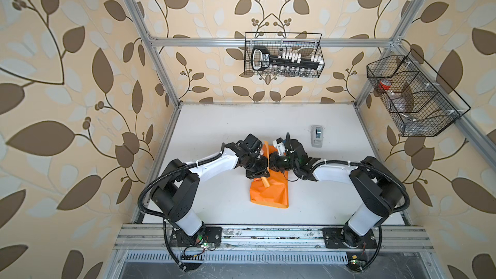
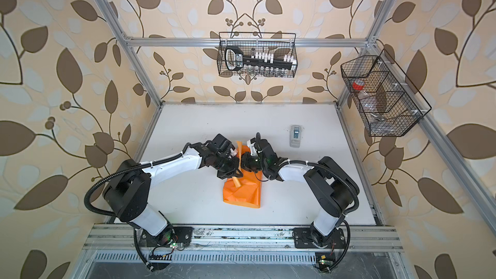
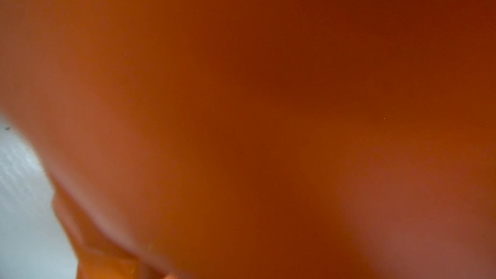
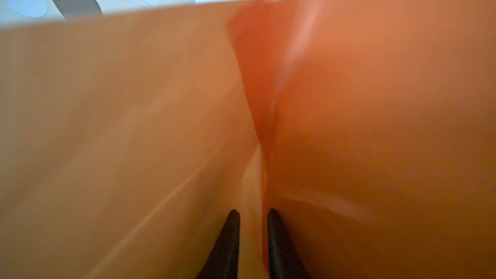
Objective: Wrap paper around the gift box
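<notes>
The orange paper [image 1: 268,194] [image 2: 241,194] lies folded and bunched in the middle of the white table [image 1: 214,130]. One flap of it stands up between the two arms. The gift box is hidden. My left gripper [image 1: 264,167] [image 2: 237,166] is pressed into the paper from the left and shut on it. Paper [image 3: 241,103] fills the left wrist view and hides the fingers. A pale strip [image 1: 265,182] sticks out below that gripper. My right gripper [image 1: 271,162] [image 4: 253,212] meets it from the right, its black fingertips [image 4: 233,226] slightly apart with a fold of paper [image 4: 375,103] running between them.
A small grey-white tape dispenser [image 1: 317,135] [image 2: 295,136] sits on the table behind and to the right of the grippers. A wire basket [image 1: 284,55] hangs on the back rail and another [image 1: 413,95] on the right frame.
</notes>
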Robot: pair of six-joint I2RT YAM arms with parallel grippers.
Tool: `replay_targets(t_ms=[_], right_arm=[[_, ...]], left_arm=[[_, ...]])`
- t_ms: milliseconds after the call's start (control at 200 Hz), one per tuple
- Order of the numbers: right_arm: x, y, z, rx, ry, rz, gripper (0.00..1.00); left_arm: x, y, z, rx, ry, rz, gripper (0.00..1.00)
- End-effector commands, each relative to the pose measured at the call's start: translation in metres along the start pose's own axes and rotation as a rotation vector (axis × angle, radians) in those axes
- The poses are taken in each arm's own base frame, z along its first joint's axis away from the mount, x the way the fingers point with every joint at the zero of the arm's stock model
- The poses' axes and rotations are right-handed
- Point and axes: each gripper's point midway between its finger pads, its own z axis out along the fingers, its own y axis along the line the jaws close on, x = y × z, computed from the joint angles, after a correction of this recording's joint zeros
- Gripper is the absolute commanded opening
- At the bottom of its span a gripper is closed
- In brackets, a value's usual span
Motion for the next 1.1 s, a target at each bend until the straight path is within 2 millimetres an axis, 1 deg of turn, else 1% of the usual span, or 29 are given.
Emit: replay_targets(t_ms=[0, 100, 175, 300, 355, 395, 470, 545, 630, 720, 935, 1100], right_arm=[[-0.003, 0.009, -0.016, 0.082, -0.018, -0.016, 0.27], [-0.017, 0.008, -0.037, 0.143, -0.072, -0.054, 0.31], [-0.027, 0.004, -0.057, 0.186, -0.113, -0.078, 0.34], [-0.038, -0.013, -0.097, 0.299, -0.172, -0.146, 0.40], [-0.038, -0.023, -0.110, 0.329, -0.176, -0.179, 0.44], [-0.036, -0.030, -0.115, 0.344, -0.166, -0.205, 0.48], [-0.027, -0.047, -0.114, 0.375, -0.108, -0.231, 0.49], [-0.016, -0.061, -0.108, 0.384, -0.055, -0.235, 0.48], [-0.009, -0.067, -0.098, 0.345, -0.035, -0.219, 0.49], [-0.006, -0.075, -0.092, 0.358, -0.029, -0.208, 0.49], [-0.002, -0.080, -0.080, 0.357, -0.013, -0.206, 0.48], [0.005, -0.086, -0.071, 0.377, 0.010, -0.216, 0.45]], left_arm=[[-0.002, 0.005, 0.013, -0.003, -0.003, -0.003, 0.00], [-0.001, 0.007, 0.015, -0.005, 0.004, -0.006, 0.00], [0.000, 0.007, 0.015, -0.004, 0.004, -0.005, 0.00], [0.000, 0.007, 0.015, -0.003, 0.006, -0.003, 0.00], [0.000, 0.007, 0.015, -0.001, 0.008, 0.000, 0.00], [0.000, 0.006, 0.015, 0.000, 0.011, -0.002, 0.00], [0.000, 0.005, 0.016, 0.001, 0.014, 0.000, 0.00], [0.000, 0.005, 0.016, 0.001, 0.014, 0.002, 0.00], [-0.001, 0.005, 0.016, -0.001, 0.016, 0.002, 0.00], [0.000, 0.005, 0.017, -0.004, 0.022, -0.002, 0.00], [0.001, 0.001, 0.017, -0.021, 0.034, 0.012, 0.00], [0.000, -0.012, 0.009, -0.050, 0.041, 0.057, 0.00]])
